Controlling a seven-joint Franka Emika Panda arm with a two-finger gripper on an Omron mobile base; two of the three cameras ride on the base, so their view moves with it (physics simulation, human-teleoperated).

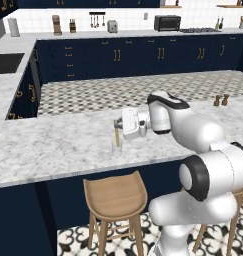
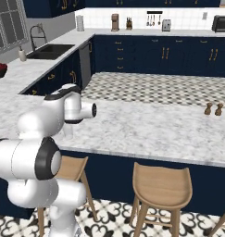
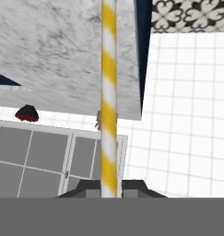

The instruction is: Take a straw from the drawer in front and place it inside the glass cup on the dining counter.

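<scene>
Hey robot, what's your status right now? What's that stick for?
Fingers shut on the straw. Straw upright, lower end in or right at the glass cup on the dining counter. Nothing in the way.

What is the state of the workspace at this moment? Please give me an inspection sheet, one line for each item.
Surface: dining counter, white-grey marbled top.
Job's things: straw, yellow and white striped, upright, lower end at or in the glass cup; which, cannot tell.
Clutter: two small brown shakers far along the counter.
Grippers: gripper over the cup, fingers shut on the straw.
Cables: nothing seen.
Surroundings: wooden stools below the counter; sink; toaster oven.
</scene>
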